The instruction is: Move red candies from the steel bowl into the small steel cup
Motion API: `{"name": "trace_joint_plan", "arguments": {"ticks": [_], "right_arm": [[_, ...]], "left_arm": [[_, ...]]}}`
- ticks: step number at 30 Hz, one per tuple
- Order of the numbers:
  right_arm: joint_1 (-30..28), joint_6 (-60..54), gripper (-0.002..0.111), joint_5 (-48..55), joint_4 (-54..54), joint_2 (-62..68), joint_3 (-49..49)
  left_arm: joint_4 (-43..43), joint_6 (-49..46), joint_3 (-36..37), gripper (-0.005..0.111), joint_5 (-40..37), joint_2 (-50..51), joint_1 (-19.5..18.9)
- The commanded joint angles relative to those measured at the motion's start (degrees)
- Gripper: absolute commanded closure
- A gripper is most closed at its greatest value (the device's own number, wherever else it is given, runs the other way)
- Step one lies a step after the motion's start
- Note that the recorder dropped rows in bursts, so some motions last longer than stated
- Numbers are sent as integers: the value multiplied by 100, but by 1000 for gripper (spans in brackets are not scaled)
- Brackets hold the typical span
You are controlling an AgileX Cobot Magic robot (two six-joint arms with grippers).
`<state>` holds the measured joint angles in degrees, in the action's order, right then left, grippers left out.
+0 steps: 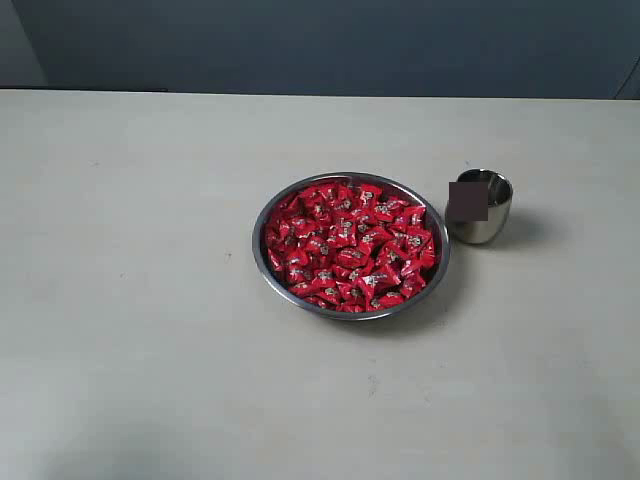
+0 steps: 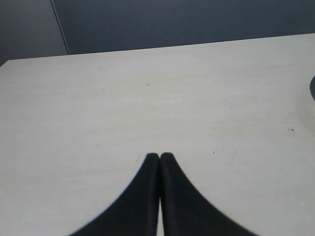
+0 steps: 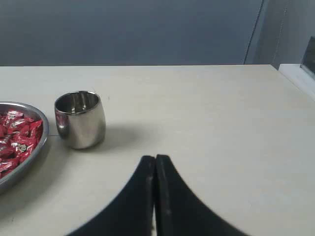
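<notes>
The steel bowl [image 1: 262,250] sits mid-table, heaped with red candies [image 1: 350,245]. Just to its right stands the small steel cup [image 1: 481,207], upright; a dark square covers part of it in the exterior view. In the right wrist view the cup [image 3: 80,120] looks empty, with the bowl's rim [image 3: 43,135] and candies [image 3: 17,135] beside it. My right gripper [image 3: 155,157] is shut on nothing, over bare table apart from the cup and bowl. My left gripper [image 2: 159,155] is shut on nothing, over bare table. Neither gripper shows in the exterior view.
The pale table [image 1: 130,260] runs back to a dark blue wall [image 1: 330,45]. In the left wrist view a dark curved edge [image 2: 312,88] shows at the frame's side; what it is I cannot tell. A lighter ledge [image 3: 300,78] borders the table in the right wrist view.
</notes>
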<state>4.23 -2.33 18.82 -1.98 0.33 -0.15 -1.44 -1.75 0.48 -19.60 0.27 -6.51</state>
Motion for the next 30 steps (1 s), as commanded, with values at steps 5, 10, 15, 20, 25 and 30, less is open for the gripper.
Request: {"name": "trace_joint_plan", "arguments": {"ticks": [5, 10, 15, 20, 25, 30], "right_arm": [[-26, -3, 109, -18, 7, -33, 15], [-26, -3, 109, -18, 7, -33, 15], [-26, -3, 109, -18, 7, -33, 15], [-26, -3, 109, -18, 20, -33, 15], [-26, -3, 109, 410, 20, -33, -245], [-26, -3, 109, 435, 20, -33, -1072]], "left_arm": [[-11, 7, -48, 106, 28, -27, 31], [-11, 7, -48, 106, 28, -27, 31], [-11, 7, -48, 106, 28, -27, 31], [-11, 7, -48, 106, 28, -27, 31], [-11, 7, -48, 106, 28, -27, 31], [-11, 7, -48, 106, 28, -27, 31]]}}
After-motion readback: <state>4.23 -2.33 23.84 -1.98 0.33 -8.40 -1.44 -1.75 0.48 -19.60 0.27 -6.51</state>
